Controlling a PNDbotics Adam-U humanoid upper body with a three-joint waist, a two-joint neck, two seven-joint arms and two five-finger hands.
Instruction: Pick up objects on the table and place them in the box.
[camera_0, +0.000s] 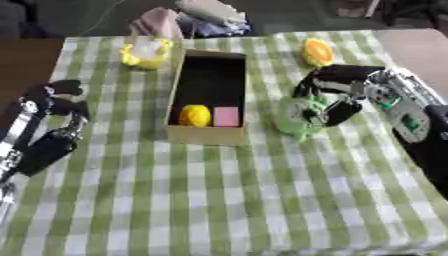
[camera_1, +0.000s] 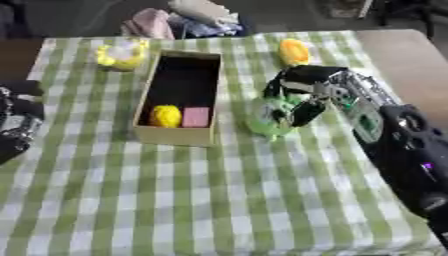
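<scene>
My right robot hand (camera_0: 337, 97) reaches in from three o'clock, its black fingers curled round one pale green, soft-looking lumpy object (camera_0: 297, 117), which sits just right of the box, low over or on the cloth; I cannot tell whether it is lifted clear. My left robot hand (camera_0: 54, 122) rests at nine o'clock by the table's left edge, fingers relaxed and holding nothing.

At the centre stands one open tan cardboard box (camera_0: 208, 135), long side running from six to twelve o'clock. Inside, at its near end, lie two things side by side: one round yellow object (camera_0: 195, 115) on the left and one small pink block (camera_0: 227, 116) touching it on the right.

At one o'clock from the box, near the far edge, lies one orange-and-yellow rounded object (camera_0: 318, 51). At eleven o'clock sits one yellow and white object (camera_0: 145, 53) whose shape I cannot make out.

All rest on the table (camera_0: 219, 200), covered by a green and white checked cloth.
</scene>
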